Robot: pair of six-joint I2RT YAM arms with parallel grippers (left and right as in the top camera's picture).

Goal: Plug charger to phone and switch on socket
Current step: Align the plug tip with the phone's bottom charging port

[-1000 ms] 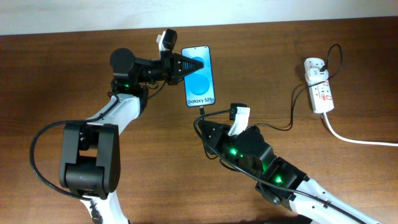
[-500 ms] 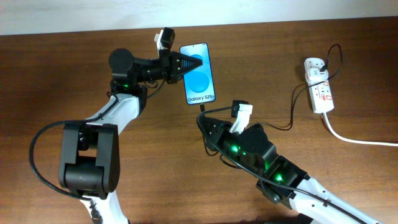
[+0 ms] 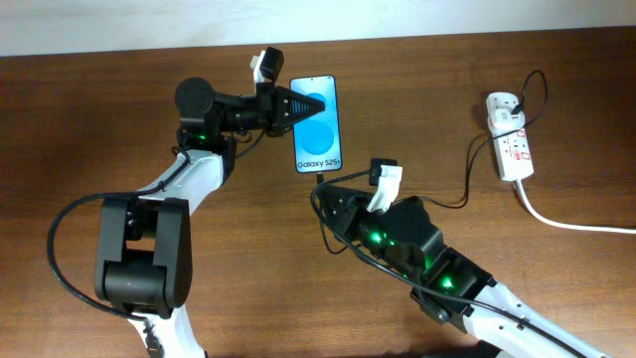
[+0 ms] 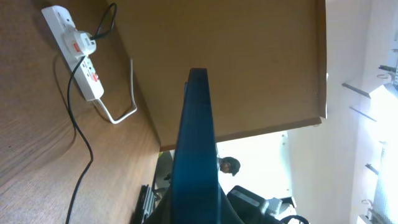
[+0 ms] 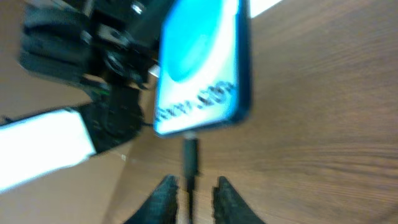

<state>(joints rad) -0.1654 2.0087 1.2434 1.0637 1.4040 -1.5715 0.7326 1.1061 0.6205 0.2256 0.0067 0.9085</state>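
The left gripper [image 3: 289,104] is clamped on the left edge of the phone [image 3: 320,129]. Just below the phone's bottom end sits the right gripper [image 5: 193,194], its 2 jaws slightly parted around the charger [image 5: 188,154], whose plug tip lines up with the phone's long axis and touches that end (seated or not, too blurred to tell). The socket [image 3: 510,137] lies well right of the phone, nearer the right arm.

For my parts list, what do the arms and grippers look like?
The left arm and right arm are black joint housings joined by white links, with green lights glowing. A black cable loops out beside the left arm's elbow. The left gripper and right gripper are black and tapered, a white block behind each.
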